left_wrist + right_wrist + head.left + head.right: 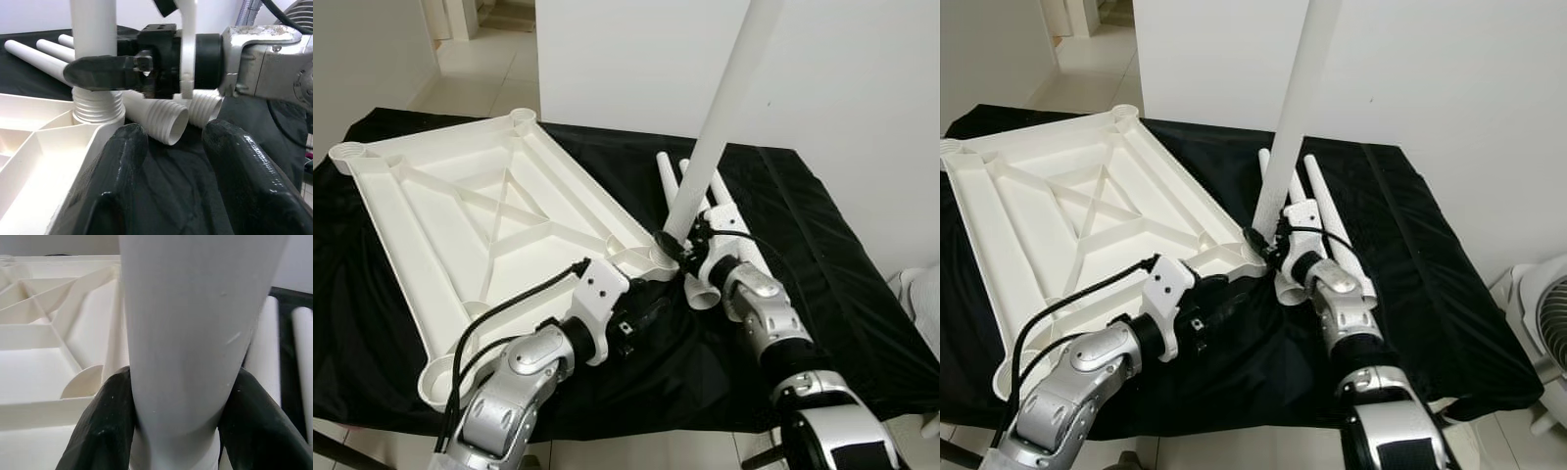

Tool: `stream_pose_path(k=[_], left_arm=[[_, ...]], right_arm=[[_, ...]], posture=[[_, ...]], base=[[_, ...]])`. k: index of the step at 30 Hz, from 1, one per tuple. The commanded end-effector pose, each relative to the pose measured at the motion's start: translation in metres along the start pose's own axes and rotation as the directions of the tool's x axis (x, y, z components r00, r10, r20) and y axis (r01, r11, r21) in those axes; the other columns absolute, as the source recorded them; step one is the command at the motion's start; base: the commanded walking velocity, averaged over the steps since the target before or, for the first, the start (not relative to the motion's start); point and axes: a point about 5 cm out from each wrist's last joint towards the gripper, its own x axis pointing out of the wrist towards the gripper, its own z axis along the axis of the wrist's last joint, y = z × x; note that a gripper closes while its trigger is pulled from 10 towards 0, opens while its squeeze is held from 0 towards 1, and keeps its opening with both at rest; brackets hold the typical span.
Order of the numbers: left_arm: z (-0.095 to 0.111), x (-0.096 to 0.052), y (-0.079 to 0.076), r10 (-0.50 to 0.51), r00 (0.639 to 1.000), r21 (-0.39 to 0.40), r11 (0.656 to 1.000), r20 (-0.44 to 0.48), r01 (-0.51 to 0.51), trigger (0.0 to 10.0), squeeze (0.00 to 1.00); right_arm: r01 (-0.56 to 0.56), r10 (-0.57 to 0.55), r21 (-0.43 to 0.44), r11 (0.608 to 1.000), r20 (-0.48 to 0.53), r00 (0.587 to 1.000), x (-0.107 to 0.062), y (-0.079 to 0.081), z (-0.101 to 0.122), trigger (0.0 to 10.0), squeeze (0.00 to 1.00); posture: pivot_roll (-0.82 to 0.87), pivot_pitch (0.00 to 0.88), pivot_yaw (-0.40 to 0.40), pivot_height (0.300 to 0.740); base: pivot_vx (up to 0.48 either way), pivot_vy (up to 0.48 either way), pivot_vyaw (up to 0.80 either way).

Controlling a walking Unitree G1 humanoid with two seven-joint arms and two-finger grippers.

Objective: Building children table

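Two grippers at tabletop [460, 225] corner, frame centre: right gripper [677, 245] fingers clamp upright table leg [720, 108] over socket; left gripper [171, 161] fingers apart, empty, beside spare legs [1327, 211].

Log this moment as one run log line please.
step: fitting leg into corner socket | right gripper: shut on upright leg | left gripper: open by tabletop | spare legs: on cloth

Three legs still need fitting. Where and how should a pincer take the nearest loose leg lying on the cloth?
Probably grip the nearest loose leg on its smooth shaft just behind the threaded end, coming from above with fingers straddling it: it lies flat on the black cloth, close beside other legs.
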Motion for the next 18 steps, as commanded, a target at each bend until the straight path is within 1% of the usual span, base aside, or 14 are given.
stream_pose_path(k=[1, 3, 4, 6, 7, 9, 11, 13, 16, 18], left_arm=[[-0.002, 0.002, -0.001, 0.012, 1.000, -0.010, 1.000, -0.014, -0.013, 10.0, 0.00], [-0.002, 0.002, -0.001, 0.012, 1.000, -0.010, 1.000, -0.014, -0.012, 10.0, 0.00], [-0.002, 0.003, -0.002, 0.009, 1.000, -0.012, 1.000, -0.014, -0.009, 10.0, 0.00], [-0.003, 0.004, -0.003, 0.002, 1.000, -0.015, 1.000, -0.013, -0.002, 10.0, 0.00], [-0.003, 0.004, -0.003, 0.002, 1.000, -0.015, 1.000, -0.013, -0.002, 10.0, 0.00], [-0.003, 0.004, -0.004, -0.001, 1.000, -0.017, 1.000, -0.013, 0.001, 10.0, 0.00], [-0.003, 0.004, -0.004, -0.001, 1.000, -0.017, 1.000, -0.013, 0.001, 10.0, 0.00], [-0.003, 0.004, -0.004, -0.002, 1.000, -0.016, 1.000, -0.014, 0.001, 10.0, 0.00], [-0.003, 0.004, -0.004, -0.002, 1.000, -0.015, 1.000, -0.014, 0.001, 10.0, 0.00], [-0.004, 0.004, -0.003, -0.001, 1.000, -0.013, 1.000, -0.015, 0.001, 10.0, 0.00]], right_arm=[[0.042, -0.041, 0.012, 0.999, -0.058, 0.997, -0.004, -0.002, -0.011, 10.0, 0.00], [0.048, -0.047, 0.014, 0.999, -0.058, 0.997, -0.004, -0.002, -0.011, 10.0, 0.00], [0.113, -0.111, 0.028, 0.993, -0.076, 0.991, -0.004, -0.001, -0.013, 10.0, 0.00], [0.238, -0.233, 0.045, 0.970, -0.095, 0.968, -0.006, 0.008, -0.015, 10.0, 0.00], [0.238, -0.233, 0.045, 0.970, -0.095, 0.968, -0.006, 0.008, -0.015, 10.0, 0.00], [0.303, -0.296, 0.057, 0.951, -0.099, 0.950, -0.009, 0.016, -0.013, 10.0, 0.00], [0.303, -0.296, 0.057, 0.951, -0.099, 0.950, -0.009, 0.016, -0.013, 10.0, 0.00], [0.326, -0.321, 0.060, 0.943, -0.085, 0.943, -0.014, 0.026, -0.006, 10.0, 0.00], [0.332, -0.327, 0.060, 0.941, -0.081, 0.942, -0.016, 0.029, -0.004, 10.0, 0.00], [0.332, -0.328, 0.052, 0.942, -0.071, 0.942, -0.021, 0.032, 0.000, 10.0, 0.00]], posture=[[0.11, 0.000, -0.082, 0.740], [0.11, 0.000, -0.082, 0.740], [0.10, 0.000, -0.082, 0.740], [0.10, 0.000, -0.085, 0.740], [0.10, 0.000, -0.085, 0.740], [0.10, 0.000, -0.086, 0.740], [0.10, 0.000, -0.086, 0.740], [0.11, 0.000, -0.091, 0.740], [0.11, 0.000, -0.091, 0.740], [0.11, 0.000, -0.094, 0.740]], base=[[0.000, 0.000, 0.00], [0.000, 0.000, 0.00], [0.000, 0.000, 0.00], [0.000, 0.000, 0.00], [0.000, 0.000, 0.00], [0.000, 0.000, 0.00], [0.000, 0.000, 0.00], [0.000, 0.000, 0.00], [0.000, 0.000, 0.00], [0.000, 0.000, 0.00]])
